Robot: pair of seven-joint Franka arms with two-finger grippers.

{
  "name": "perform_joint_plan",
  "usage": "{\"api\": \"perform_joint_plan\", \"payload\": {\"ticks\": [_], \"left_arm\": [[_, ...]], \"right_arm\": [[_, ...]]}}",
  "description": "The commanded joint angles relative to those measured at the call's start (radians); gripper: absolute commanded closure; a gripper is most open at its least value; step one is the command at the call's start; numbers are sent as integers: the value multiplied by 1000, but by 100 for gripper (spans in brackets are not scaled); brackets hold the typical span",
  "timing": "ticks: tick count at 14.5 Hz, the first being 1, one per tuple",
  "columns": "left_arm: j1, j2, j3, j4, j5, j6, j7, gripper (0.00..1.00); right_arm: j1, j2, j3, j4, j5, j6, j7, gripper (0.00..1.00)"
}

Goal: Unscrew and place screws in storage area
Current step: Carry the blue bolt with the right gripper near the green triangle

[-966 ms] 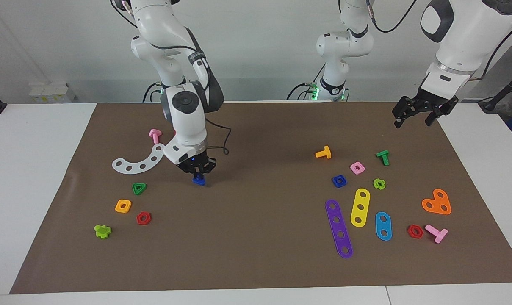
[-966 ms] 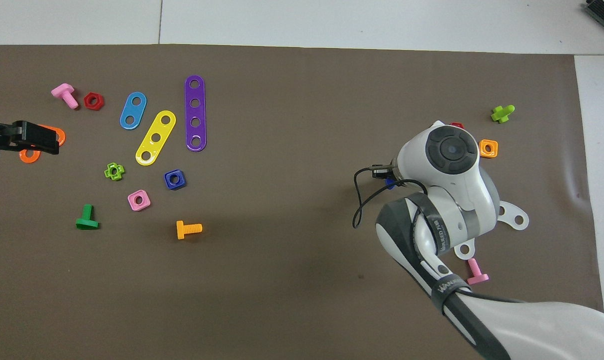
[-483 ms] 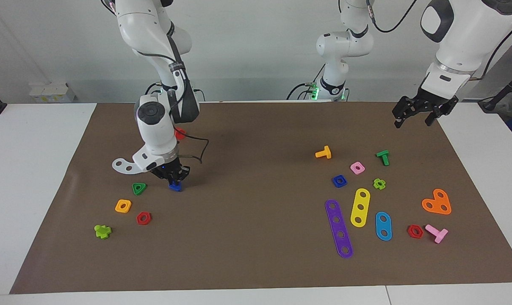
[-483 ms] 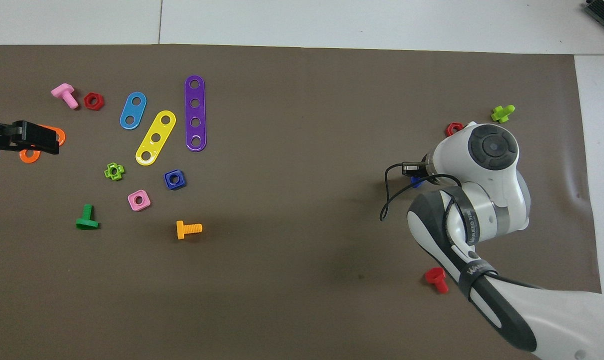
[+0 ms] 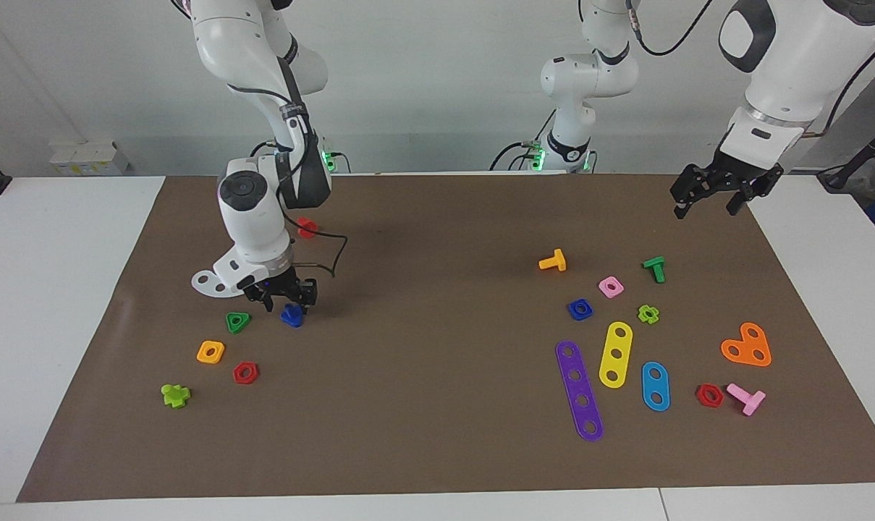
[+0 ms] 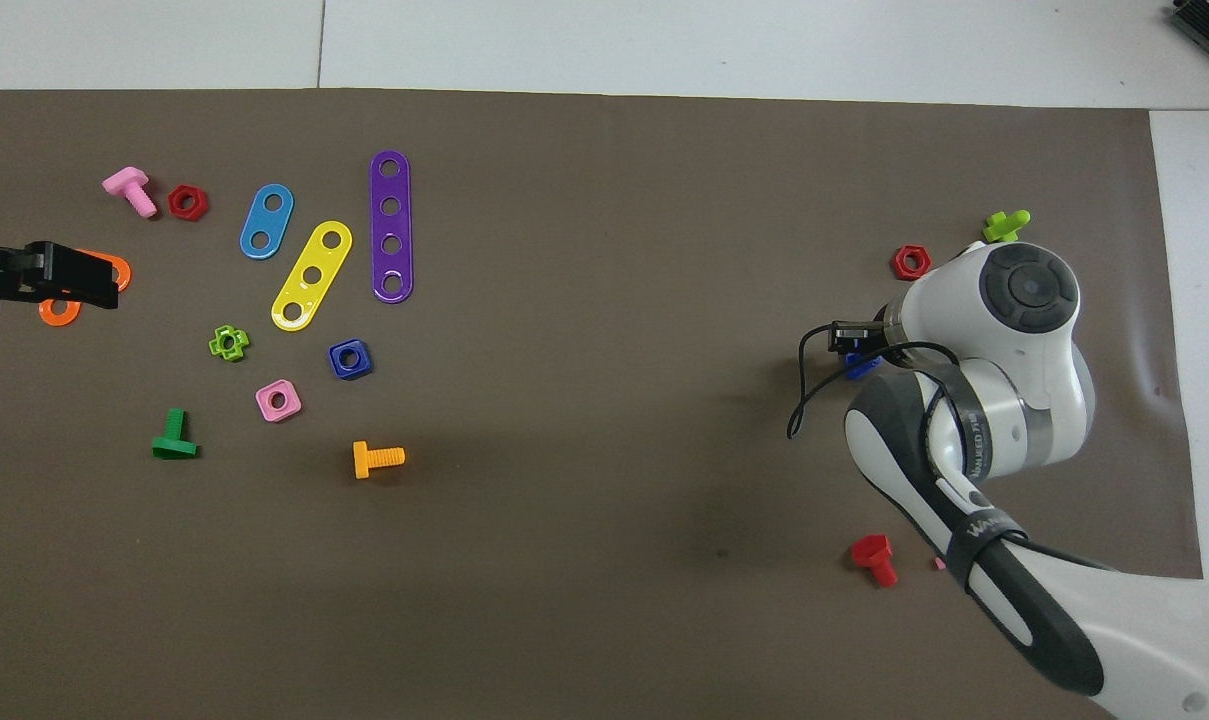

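Hovering over the blue screw, the right gripper looks spread; bare mat lies at its 3 o'clock. The facing view alone shows the green nut; the left gripper waits, spread

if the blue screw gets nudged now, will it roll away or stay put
The blue screw probably stays put: its flat-sided triangular head should stop rolling. It looks like light plastic, so a nudge from the right gripper above it would likely slide it, perhaps toward the green triangular nut.

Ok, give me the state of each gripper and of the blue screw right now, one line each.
right gripper: low over the mat, fingers open, just above the blue screw.
blue screw: lying on the mat beside the green triangular nut, released.
left gripper: open, holding nothing, waiting in the air over the mat's edge at the left arm's end.
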Motion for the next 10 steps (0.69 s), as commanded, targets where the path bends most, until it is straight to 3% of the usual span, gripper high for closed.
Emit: {"api": "perform_joint_plan", "payload": {"ticks": [1, 6, 10], "left_arm": [[3, -29, 0, -34, 18, 6, -3, 0], [3, -29, -2, -34, 18, 6, -3, 0], [1, -29, -2, -34, 18, 6, -3, 0]], "right_arm": [[-24, -81, 13, 23, 26, -92, -25, 2], [-62, -160, 8, 132, 26, -218, -30, 1], [-71, -167, 5, 283, 29, -387, -36, 1]]}}
